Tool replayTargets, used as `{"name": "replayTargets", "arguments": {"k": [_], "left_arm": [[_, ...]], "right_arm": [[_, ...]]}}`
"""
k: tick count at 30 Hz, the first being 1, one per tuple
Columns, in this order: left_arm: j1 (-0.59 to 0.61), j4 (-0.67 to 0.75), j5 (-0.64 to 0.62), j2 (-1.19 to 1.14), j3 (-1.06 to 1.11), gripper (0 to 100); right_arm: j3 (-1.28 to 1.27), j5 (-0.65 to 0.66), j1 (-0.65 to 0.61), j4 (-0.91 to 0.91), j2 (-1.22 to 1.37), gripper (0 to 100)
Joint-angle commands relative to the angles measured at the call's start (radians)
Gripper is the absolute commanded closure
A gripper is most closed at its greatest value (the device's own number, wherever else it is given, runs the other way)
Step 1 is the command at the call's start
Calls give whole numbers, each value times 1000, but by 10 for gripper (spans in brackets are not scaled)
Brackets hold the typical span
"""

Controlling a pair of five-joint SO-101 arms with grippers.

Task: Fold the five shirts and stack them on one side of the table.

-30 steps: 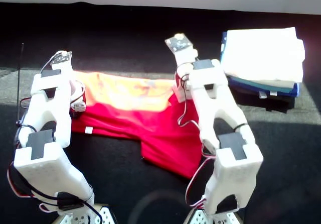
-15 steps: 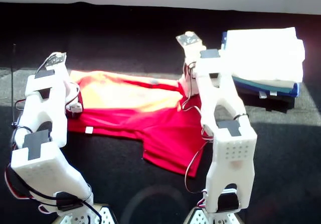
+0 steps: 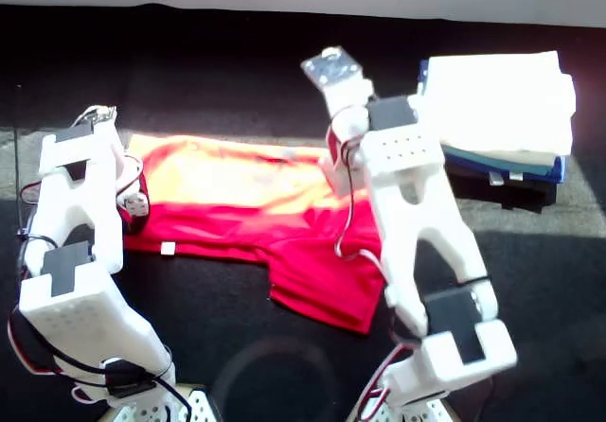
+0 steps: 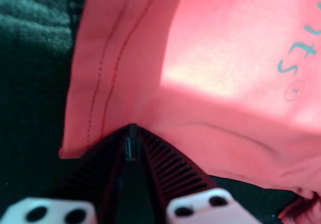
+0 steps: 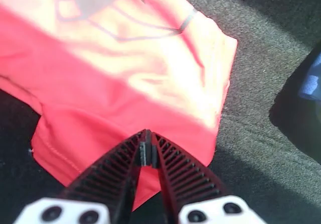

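Left gripper (image 4: 131, 136) sits clamped shut on the red shirt (image 3: 284, 223), right gripper shut but empty above it: uneven pulling probably slips a corner free and skews the fold.

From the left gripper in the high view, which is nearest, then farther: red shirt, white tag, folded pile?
1. red shirt, under the left gripper.
2. white tag, on its near hem.
3. folded pile, far right side.
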State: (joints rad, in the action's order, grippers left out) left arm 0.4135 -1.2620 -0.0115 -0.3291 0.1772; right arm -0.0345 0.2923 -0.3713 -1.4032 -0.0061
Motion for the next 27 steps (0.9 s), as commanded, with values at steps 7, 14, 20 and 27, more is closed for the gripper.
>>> {"name": "replayTargets", "arguments": {"k": [7, 14, 20, 27], "left_arm": [[16, 97, -3, 90, 111, 990], [16, 107, -3, 110, 137, 990], [16, 146, -3, 110, 143, 990], [16, 141, -8, 122, 122, 990]], "right_arm": [[-670, -6, -211, 274, -334, 993], [-834, -8, -237, 424, -332, 993], [-918, -2, -283, 420, -343, 993], [-883, -2, -321, 282, -390, 993]]}}
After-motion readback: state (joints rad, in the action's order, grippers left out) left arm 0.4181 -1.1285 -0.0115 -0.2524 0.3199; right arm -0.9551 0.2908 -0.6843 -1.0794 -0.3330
